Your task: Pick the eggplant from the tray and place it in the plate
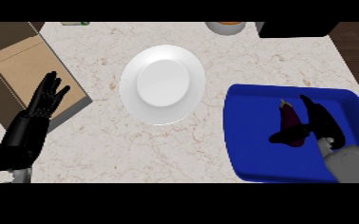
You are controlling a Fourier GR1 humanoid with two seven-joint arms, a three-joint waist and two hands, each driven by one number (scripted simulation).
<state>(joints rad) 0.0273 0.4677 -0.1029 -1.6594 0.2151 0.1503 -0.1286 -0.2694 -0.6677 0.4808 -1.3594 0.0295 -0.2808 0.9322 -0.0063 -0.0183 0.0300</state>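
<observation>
The dark purple eggplant lies in the blue plastic tray at my right, and my black right hand curls round it, thumb across its lower end. The round white plate sits apart, left. My left hand rests open at the counter's left edge.

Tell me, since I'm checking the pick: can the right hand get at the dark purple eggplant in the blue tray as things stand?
Probably yes. The right hand is already over the blue tray, thumb and fingers either side of the dark purple eggplant, with nothing between them. Whether it actually grips yet is hard to tell.
</observation>
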